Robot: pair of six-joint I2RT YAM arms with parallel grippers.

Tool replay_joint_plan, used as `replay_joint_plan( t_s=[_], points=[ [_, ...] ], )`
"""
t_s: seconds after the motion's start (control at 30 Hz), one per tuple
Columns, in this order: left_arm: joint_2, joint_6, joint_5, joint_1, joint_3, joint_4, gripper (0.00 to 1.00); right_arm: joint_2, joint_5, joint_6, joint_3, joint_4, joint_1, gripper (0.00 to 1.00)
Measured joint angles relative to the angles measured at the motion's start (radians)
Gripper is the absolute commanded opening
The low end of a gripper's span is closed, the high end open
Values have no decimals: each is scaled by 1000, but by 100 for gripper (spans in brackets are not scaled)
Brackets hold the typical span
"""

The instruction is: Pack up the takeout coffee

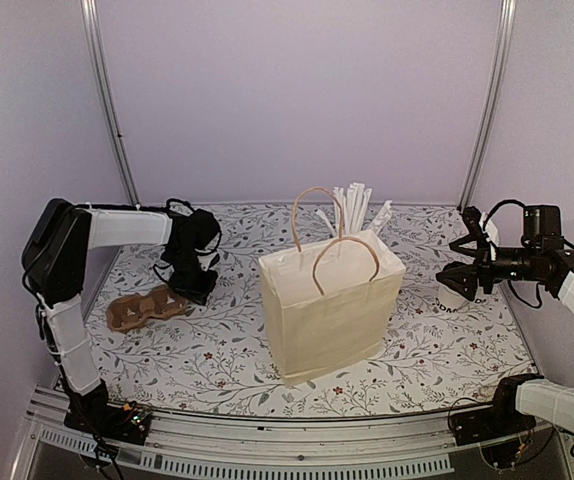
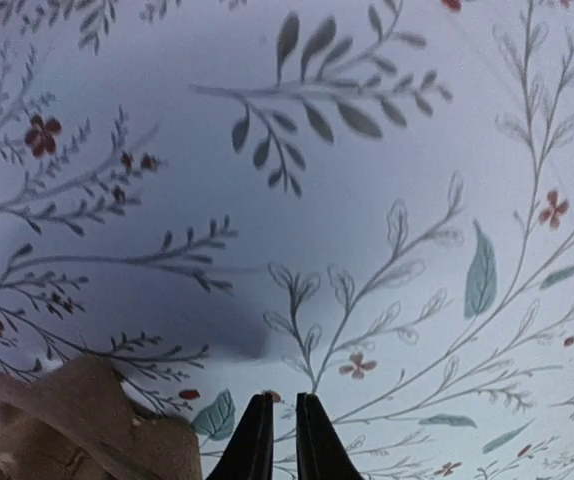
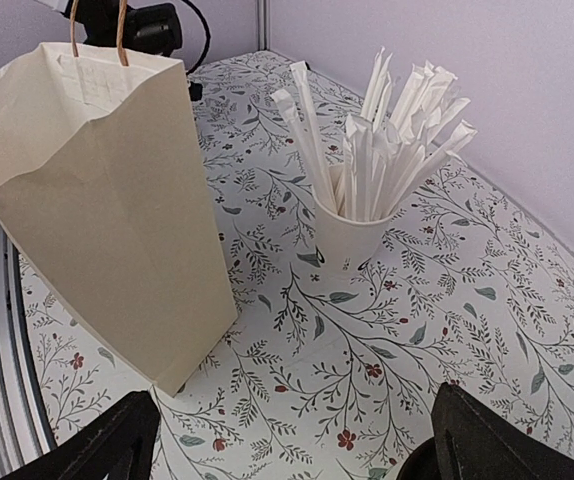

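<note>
The takeout coffee (image 1: 454,298) is a white cup with dark lettering, standing at the right of the table; my right gripper (image 1: 464,278) hangs right over it and hides its lid. In the right wrist view that gripper (image 3: 295,400) stands wide open with nothing held between its fingers, and the cup's black lid shows at the bottom edge, by the right finger. A cream paper bag (image 1: 332,310) with rope handles stands upright and open in the middle. My left gripper (image 1: 193,284) points down at the table on the left, its fingers (image 2: 255,440) a thin slit apart and holding nothing.
A brown cardboard cup carrier (image 1: 145,308) lies just left of the left gripper, and its edge (image 2: 57,420) shows in the left wrist view. A white cup of long white straws (image 3: 352,235) stands behind the bag. Metal posts rise at the back corners.
</note>
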State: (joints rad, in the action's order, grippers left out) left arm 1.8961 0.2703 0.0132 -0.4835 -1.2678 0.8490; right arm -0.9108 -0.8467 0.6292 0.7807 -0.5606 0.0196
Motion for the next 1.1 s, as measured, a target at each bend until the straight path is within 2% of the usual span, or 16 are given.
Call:
replay_joint_plan(
  t_s=[0.2,0.4,0.5,0.63,0.67,0.87,1.1],
  points=[
    [58,-69,102,-1,-174,7,35,0,1,0,0,0,0,99],
    [-105,-147,153,21,-161,36,38,0,2,0,0,0,0,99],
    [-200,-174,156,33,-138,55,31,0,3,3,0,0,0,99],
    [-217,-174,157,45,-88,80,5,0,3,7,0,-1,0,99],
    [-206,-170,157,47,-74,88,2,0,3,10,0,-1,0,99],
    [-125,-149,145,52,2,114,0,0,3,15,0,-4,0,99],
    [-113,-147,88,45,13,95,1,0,3,16,-1,-8,0,99]
  ],
)
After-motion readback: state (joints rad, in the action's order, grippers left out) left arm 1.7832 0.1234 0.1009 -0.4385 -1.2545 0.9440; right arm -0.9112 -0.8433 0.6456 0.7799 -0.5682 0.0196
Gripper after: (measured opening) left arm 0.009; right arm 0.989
